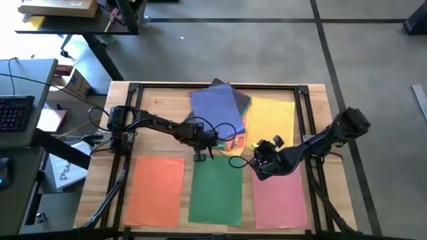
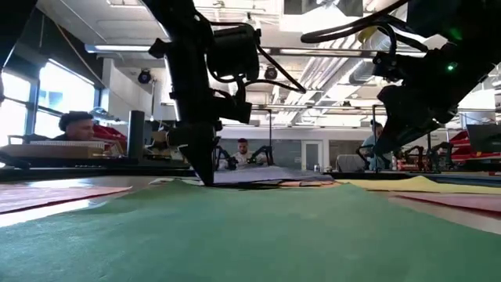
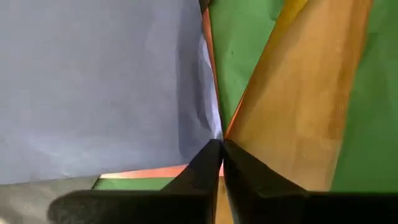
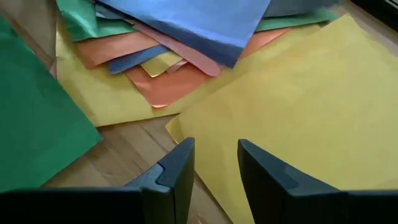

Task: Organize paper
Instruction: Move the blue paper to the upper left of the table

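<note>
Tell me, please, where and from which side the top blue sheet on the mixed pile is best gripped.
Probably at the blue sheet's near corner, coming from the green sheet's side. That corner overhangs the pile, so a finger can slip under. The left claw is there, fingers pinched together; whether it holds paper is unclear.

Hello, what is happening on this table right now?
A two-armed robot is sorting coloured paper. The left claw is shut, pinching the corner of the blue sheet on the mixed pile. The right claw hovers open near the yellow sheet. Orange, green and pink sheets already lie in a row.
</note>
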Motion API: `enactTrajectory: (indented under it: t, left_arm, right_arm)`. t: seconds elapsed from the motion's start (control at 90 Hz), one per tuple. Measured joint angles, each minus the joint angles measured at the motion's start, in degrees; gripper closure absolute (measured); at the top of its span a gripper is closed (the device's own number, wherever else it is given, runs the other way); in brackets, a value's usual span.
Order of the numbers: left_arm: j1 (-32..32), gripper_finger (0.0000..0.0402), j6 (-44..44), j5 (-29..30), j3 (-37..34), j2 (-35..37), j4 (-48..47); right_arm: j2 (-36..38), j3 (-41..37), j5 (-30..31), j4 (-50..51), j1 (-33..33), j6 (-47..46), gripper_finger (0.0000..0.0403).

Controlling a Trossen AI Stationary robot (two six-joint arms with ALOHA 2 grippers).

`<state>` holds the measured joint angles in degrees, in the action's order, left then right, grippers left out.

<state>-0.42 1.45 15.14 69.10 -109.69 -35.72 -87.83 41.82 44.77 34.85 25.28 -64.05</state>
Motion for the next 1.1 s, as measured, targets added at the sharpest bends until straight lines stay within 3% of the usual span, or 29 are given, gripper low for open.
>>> enactTrajectory:
  t: [0.567,0.7,0.889,1.1]
  left_arm:
    - [-3.3,0.0401,2.0,5.2,0.0,13.3,-5.3]
    - [-4.7,0.0401,4.2,13.2,0.0,14.4,-13.7]
    - [-7.0,0.0401,13.5,15.3,-1.1,14.5,-31.2]
    - [-7.0,0.0402,25.1,8.4,-10.8,15.1,-34.3]
  right_arm:
    - [0.0,0.0,0.1,0.0,0.0,0.0,0.0295]
    - [0.0,0.0,0.1,0.0,0.0,0.0,0.0295]
    - [0.0,0.0,0.3,0.0,0.0,0.0,0.0295]
    - [0.0,0.0,0.8,-0.4,0.0,0.0,0.0295]
